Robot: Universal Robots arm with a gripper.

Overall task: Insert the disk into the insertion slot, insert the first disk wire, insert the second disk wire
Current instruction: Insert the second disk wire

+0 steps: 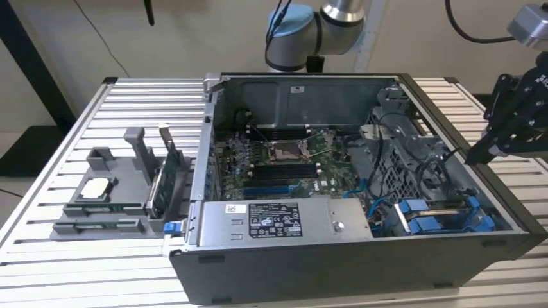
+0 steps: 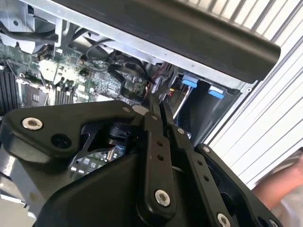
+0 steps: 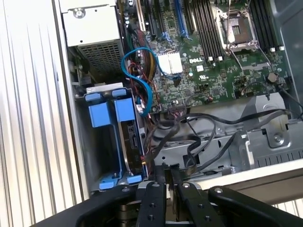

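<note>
1. Apparently step one is done: the disk [image 3: 130, 141] sits on edge in its blue carrier, inside the insertion slot [image 3: 102, 156].
2. Wires unclear. A blue cable [image 3: 142, 80] loops down toward the disk's edge, and black wires [image 3: 189, 137] lie loose beside the cage. I cannot tell whether either is plugged in.
3. Tool [image 3: 166, 174] is closed and grips something thin. It hangs over the case wall, near the disk but apart from it.

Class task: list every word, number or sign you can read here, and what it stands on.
Black-and-white sticker on the power-supply box: print too small to read.
Small white label inside the computer case: blurred.
Motherboard markings: "DELL"; the rest too small to quote.
No other text can be quoted.
</note>
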